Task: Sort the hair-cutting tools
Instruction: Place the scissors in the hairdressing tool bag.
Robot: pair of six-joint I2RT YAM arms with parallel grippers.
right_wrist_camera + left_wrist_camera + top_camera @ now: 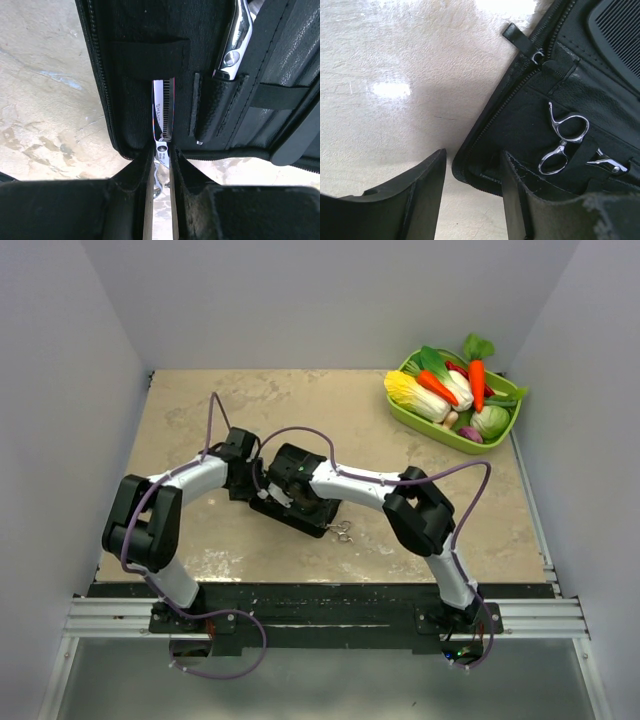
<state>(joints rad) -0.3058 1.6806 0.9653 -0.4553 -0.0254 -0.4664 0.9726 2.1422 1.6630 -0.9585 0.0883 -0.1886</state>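
My right claw (pixel 161 150) is pinching the toothed scissors (pixel 163 112) between its tips, tucking the blade under the case (pixel 125 110) strap (pixel 150 57) just ahead, probably so the loop holds it seated; my left claw (pixel 472 160) is hanging spread, straddling the case edge, seemingly to steady it

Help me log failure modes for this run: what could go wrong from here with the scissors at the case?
The right fingers pinch the toothed scissors by a thin section while its blade sits under the strap; it could snag or twist in the grip. The left fingers stand open astride the case edge, not clamping it, so the case might slide if pushed.
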